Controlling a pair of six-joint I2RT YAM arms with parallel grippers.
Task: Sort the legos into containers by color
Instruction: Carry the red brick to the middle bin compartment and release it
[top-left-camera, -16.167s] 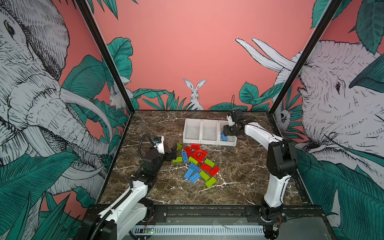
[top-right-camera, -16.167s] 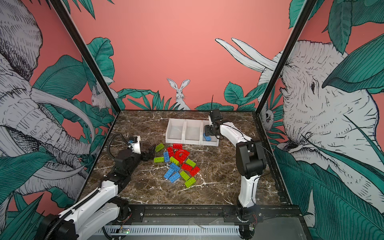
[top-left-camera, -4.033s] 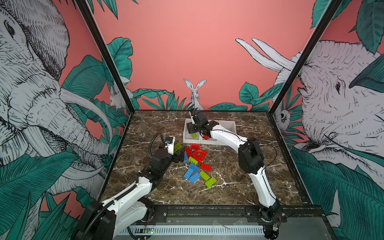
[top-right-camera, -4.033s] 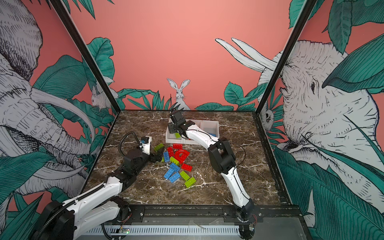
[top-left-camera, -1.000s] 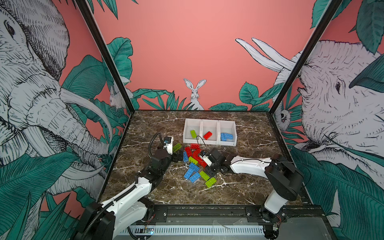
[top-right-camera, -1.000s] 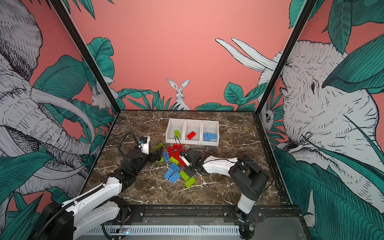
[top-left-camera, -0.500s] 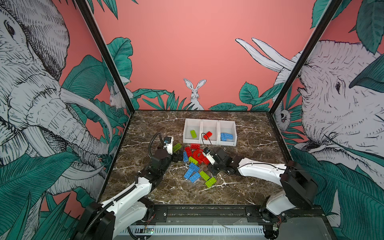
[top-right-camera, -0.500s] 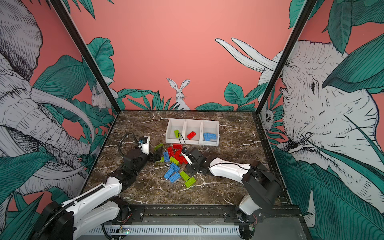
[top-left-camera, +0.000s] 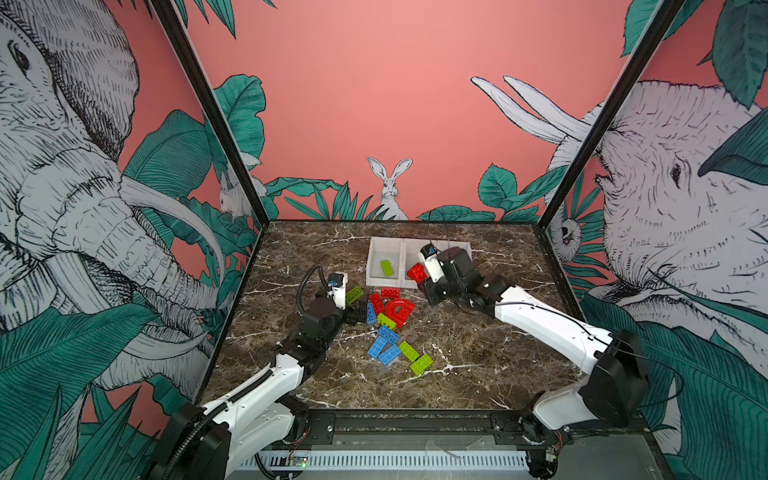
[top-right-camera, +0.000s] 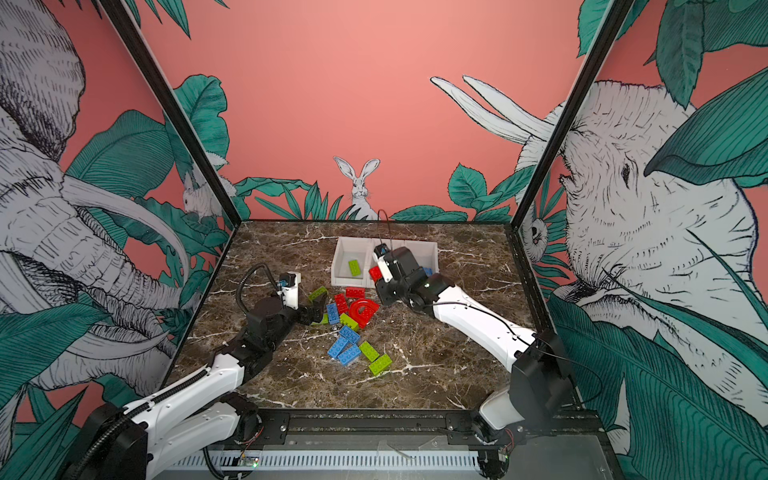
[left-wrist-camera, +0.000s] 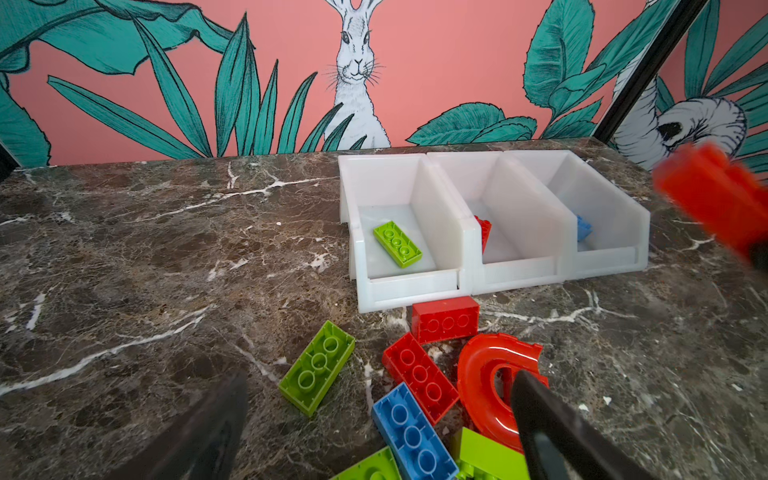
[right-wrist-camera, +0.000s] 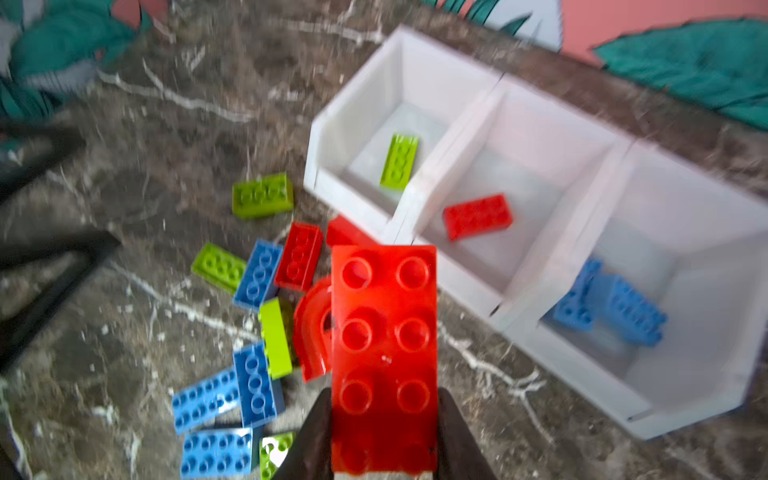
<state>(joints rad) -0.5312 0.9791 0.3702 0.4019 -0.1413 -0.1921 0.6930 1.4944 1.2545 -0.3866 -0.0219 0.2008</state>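
1. red brick (right-wrist-camera: 384, 332), studs facing the wrist camera, is pinched between the two fingers of my right gripper (right-wrist-camera: 384, 432) and is lifted clear of the marble table (left-wrist-camera: 166, 249).
2. in both top views it hangs just in front of the containers (left-wrist-camera: 519, 272), over the front wall of the middle one.
3. my left gripper (left-wrist-camera: 380, 382) has its jaws spread wide with nothing between them. it sits low over the loose legos (top-left-camera: 388, 333) in front of the containers, toward the left-end bin.
4. inside the containers i see one green brick (left-wrist-camera: 397, 243) in the left-end bin, a second red brick (right-wrist-camera: 477, 216) in the middle bin, and blue bricks (right-wrist-camera: 611, 307) in the right-end bin.
5. the loose legos lie on the marble in front of the containers. a stray red brick (left-wrist-camera: 445, 320) is just beside the left-end bin's front wall, the red arch (left-wrist-camera: 486, 374) is near it, and blue and green pieces lie farther out.
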